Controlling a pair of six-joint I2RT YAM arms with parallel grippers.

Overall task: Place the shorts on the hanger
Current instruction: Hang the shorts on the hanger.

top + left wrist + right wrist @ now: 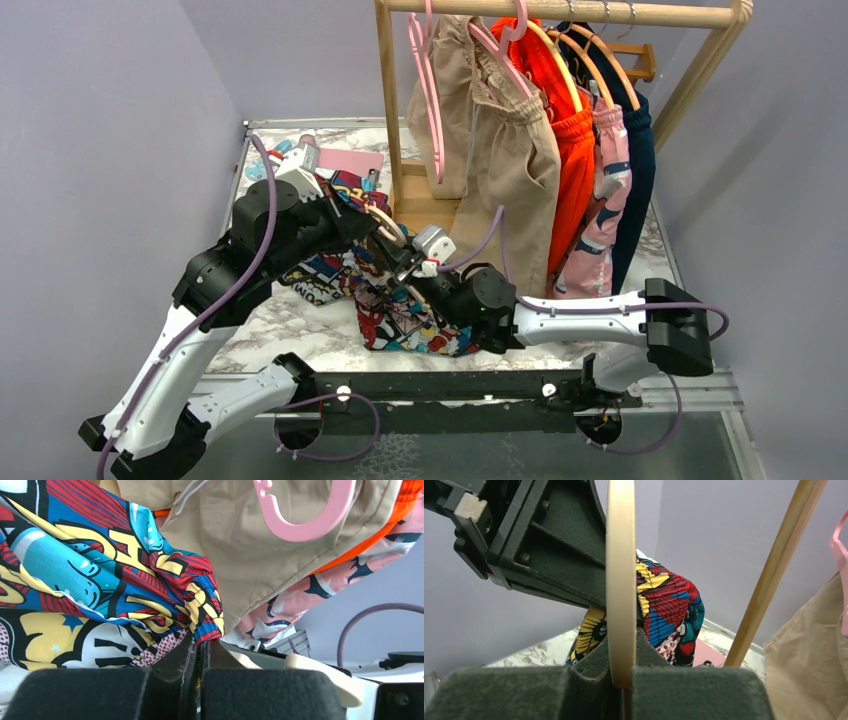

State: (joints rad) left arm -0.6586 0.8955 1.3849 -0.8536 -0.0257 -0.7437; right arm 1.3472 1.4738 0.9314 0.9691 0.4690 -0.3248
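Note:
The comic-print shorts (405,312) hang above the marble table between the two arms, held up by one edge. My left gripper (374,229) is shut on that edge; in the left wrist view the jaws (202,647) pinch the gathered waistband of the shorts (100,580). My right gripper (418,272) is shut on the cream hanger (386,221); in the right wrist view (621,675) the hanger (620,570) stands upright between the pads, with the shorts (666,605) just behind it. A bit of the hanger also shows in the left wrist view (320,672).
A wooden clothes rack (560,12) stands at the back right, its post (388,100) close to the grippers. On it hang beige shorts (515,160) on pink hangers (428,90), an orange garment (570,150), and pink and navy garments. A pink packet (345,160) lies at the back left.

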